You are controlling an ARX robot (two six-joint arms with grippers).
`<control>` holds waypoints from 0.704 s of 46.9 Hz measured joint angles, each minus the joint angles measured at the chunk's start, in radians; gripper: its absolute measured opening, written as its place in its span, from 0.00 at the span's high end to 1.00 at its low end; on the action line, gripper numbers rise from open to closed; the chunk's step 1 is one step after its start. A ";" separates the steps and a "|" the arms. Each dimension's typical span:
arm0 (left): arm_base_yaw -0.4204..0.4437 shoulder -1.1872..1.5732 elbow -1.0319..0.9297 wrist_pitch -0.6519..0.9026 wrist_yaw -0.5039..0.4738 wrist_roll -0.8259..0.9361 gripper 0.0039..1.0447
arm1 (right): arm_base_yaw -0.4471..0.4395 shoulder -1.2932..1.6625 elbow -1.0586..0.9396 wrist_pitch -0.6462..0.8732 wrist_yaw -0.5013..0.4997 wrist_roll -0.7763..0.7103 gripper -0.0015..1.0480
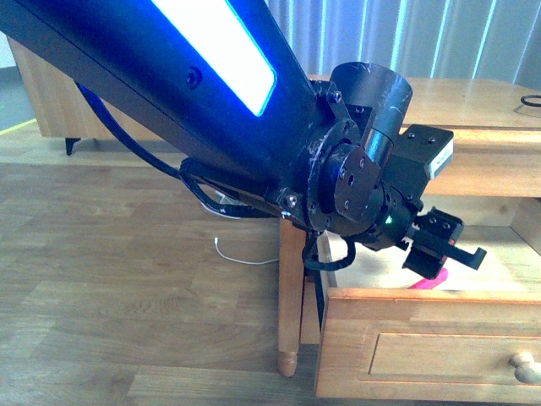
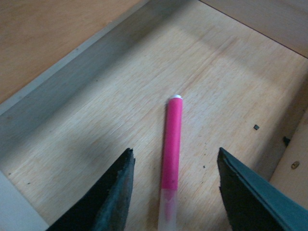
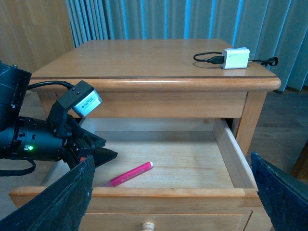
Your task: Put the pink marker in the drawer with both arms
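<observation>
The pink marker [image 2: 172, 144] lies flat on the wooden floor of the open drawer [image 3: 232, 153], its pale cap end nearest the left wrist camera. My left gripper [image 2: 175, 153] is open, with its jaws on either side of the marker and not touching it. In the right wrist view the marker [image 3: 127, 175] lies near the drawer's front left, just beside the left gripper [image 3: 103, 155]. The front view shows the left gripper [image 1: 439, 254] over the drawer and a bit of pink marker [image 1: 427, 282]. My right gripper [image 3: 171, 161] is open and empty in front of the drawer.
A white charger [image 3: 235, 57] with a black cable lies on the nightstand top [image 3: 144, 60]. The drawer front has a round knob [image 1: 526, 366]. The nightstand's leg [image 1: 290, 304] stands on the wood floor, where a white cable [image 1: 241, 255] lies. Curtains hang behind.
</observation>
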 joint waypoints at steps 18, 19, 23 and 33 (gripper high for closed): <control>0.069 -0.245 -0.206 0.075 -0.236 -0.050 0.06 | 0.000 0.000 0.000 0.000 0.000 0.000 0.08; 0.075 -0.266 -0.225 0.084 -0.244 -0.050 0.06 | 0.000 0.000 0.000 0.000 0.000 0.000 0.08; 0.094 -0.336 -0.291 0.111 -0.259 -0.050 0.06 | 0.000 0.000 0.000 0.000 0.000 0.000 0.08; 0.136 -0.555 -0.494 0.179 -0.301 -0.050 0.06 | 0.000 0.000 0.000 0.000 0.000 0.000 0.08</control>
